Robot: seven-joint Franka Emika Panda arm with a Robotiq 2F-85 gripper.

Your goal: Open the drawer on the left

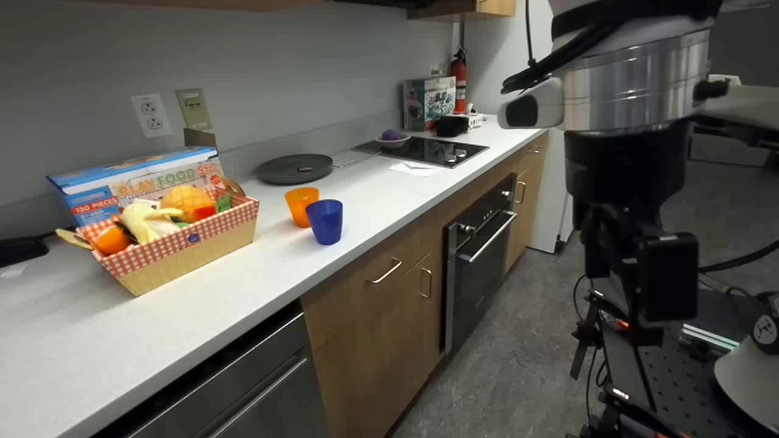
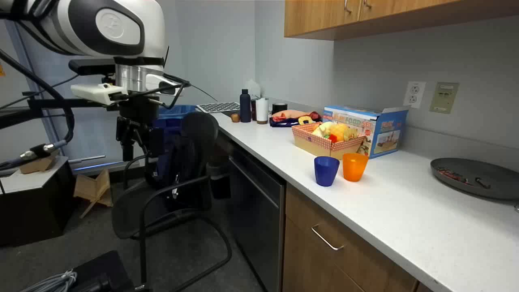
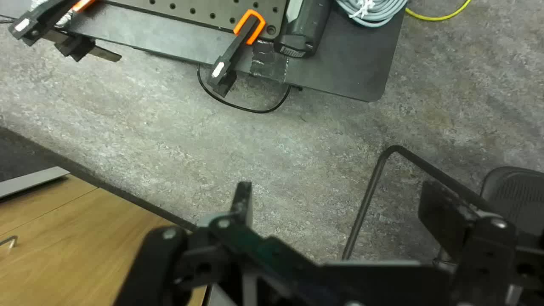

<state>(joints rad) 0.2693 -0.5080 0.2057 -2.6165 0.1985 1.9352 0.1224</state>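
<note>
The drawer (image 1: 347,292) has a brown wood front and a slim metal bar handle (image 1: 384,271). It is shut, just under the white countertop, between the grey metallic unit and the oven. Its front (image 2: 312,221) and handle (image 2: 327,239) also show in an exterior view. My gripper (image 1: 633,304) hangs pointing down over the floor, well away from the drawer and touching nothing. In the wrist view my gripper (image 3: 340,208) is open, with only floor and a chair's tube between the fingers. Wood cabinet fronts (image 3: 63,250) show at the lower left there; I cannot tell which panel is the drawer.
A grey metallic unit (image 1: 243,389) and an oven (image 1: 484,255) flank the drawer. A blue cup (image 1: 325,222), an orange cup (image 1: 300,205) and a basket of play food (image 1: 188,243) stand on the countertop. A black chair (image 2: 174,194) stands near the gripper. A clamped platform (image 3: 340,63) is close by.
</note>
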